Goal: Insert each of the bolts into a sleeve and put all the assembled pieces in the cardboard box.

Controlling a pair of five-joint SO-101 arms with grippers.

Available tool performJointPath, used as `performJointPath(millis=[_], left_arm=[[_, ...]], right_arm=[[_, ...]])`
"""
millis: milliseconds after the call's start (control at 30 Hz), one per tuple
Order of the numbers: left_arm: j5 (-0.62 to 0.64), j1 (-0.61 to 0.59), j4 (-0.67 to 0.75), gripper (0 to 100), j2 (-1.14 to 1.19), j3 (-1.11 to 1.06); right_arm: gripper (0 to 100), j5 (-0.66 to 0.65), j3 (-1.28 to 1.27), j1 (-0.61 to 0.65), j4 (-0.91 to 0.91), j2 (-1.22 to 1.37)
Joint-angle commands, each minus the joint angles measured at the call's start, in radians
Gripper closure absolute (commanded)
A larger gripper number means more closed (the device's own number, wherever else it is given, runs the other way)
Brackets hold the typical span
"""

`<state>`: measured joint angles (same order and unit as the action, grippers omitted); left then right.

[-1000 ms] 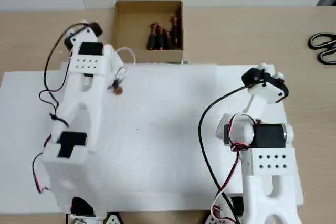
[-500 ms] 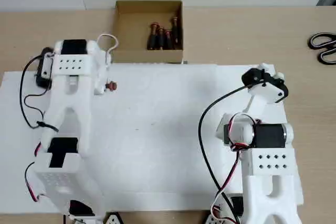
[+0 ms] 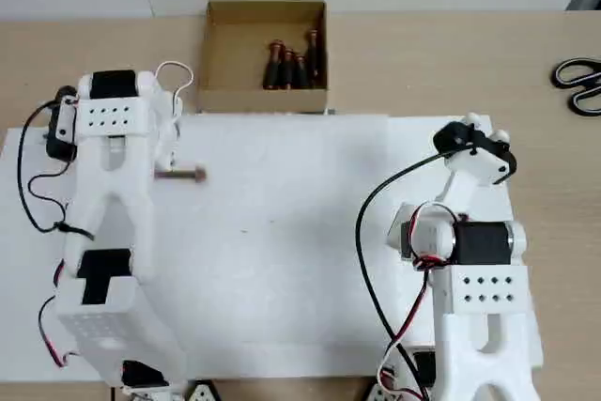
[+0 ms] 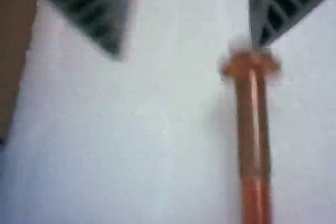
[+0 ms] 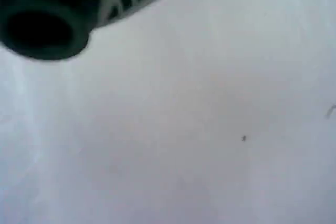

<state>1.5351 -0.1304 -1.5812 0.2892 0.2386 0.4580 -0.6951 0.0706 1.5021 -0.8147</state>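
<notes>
The left gripper (image 4: 184,43) hangs low over the white sheet (image 3: 300,232) with its jaws spread wide and nothing between them. A copper-coloured flanged bolt (image 4: 253,129) lies flat on the sheet, its head right at the tip of 1 jaw and its shank running on ahead of that tip, away from the jaws. Beyond the jaws, past the sheet's edge, the cardboard box (image 3: 216,53) already holds several assembled pieces (image 3: 291,65). The right gripper (image 3: 474,146) sits well apart over the sheet's other side, and whether it is spread or pressed together cannot be told.

The step in hand looks to be picking up this bolt. To do it well, the left gripper would likely need to shift sideways and ahead until the shank sits centred in the gap. It should then pinch across the shank close behind the flange, leaving the plain end free to enter a sleeve. A bite on the flange alone could let the bolt pivot or roll away
</notes>
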Motion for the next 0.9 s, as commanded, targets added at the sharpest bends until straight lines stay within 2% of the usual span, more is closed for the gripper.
performJointPath(millis=[0,67,300,500,700,867], left_arm=[[-0.014,0.008,-0.044,72,-0.055,0.010],[-0.046,0.005,-0.071,72,-0.054,0.010],[-0.453,0.000,-0.172,73,-0.060,0.047],[-0.822,-0.002,-0.172,73,-0.063,0.054],[-1.037,-0.002,-0.170,73,-0.052,0.048],[-1.341,-0.005,-0.170,73,-0.055,0.050]], right_arm=[[99.5,-0.006,0.005,-0.010,-0.022,-0.021],[99.5,-0.006,0.005,-0.010,-0.022,-0.021],[99.5,-0.006,0.005,-0.010,-0.022,-0.021],[99.5,-0.006,0.005,-0.010,-0.021,-0.021],[99.5,-0.006,0.005,-0.010,-0.021,-0.021],[99.5,-0.006,0.005,-0.010,-0.021,-0.021]])
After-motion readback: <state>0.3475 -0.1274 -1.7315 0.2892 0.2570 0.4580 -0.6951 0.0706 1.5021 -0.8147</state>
